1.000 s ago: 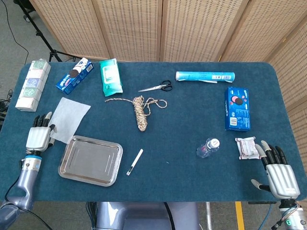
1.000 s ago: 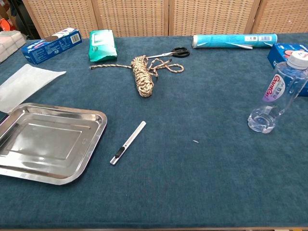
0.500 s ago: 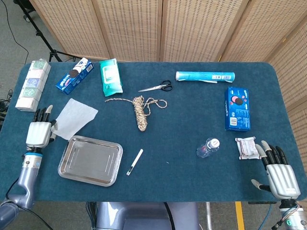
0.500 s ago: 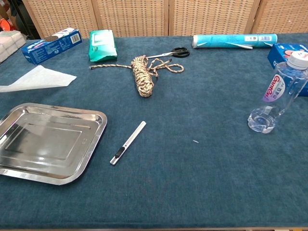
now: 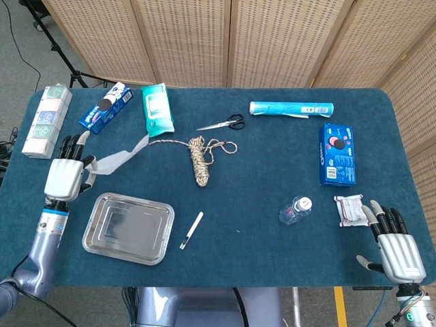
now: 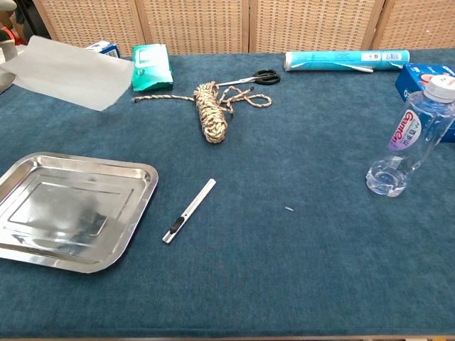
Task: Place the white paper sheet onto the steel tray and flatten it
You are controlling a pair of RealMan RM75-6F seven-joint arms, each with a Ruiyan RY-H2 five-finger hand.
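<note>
Left hand (image 5: pixel 65 176) pinching white paper sheet (image 5: pixel 116 157) aloft near table's left edge; may droop, landing creased across steel tray (image 5: pixel 128 227) rim.

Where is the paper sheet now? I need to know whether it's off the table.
The white paper sheet hangs lifted in the left hand, far left in the head view, beyond the steel tray.

Open blue cloth around the steel tray (image 5: pixel 127 228) (only a slim utility knife (image 5: pixel 191 230) just beside its right rim).
</note>
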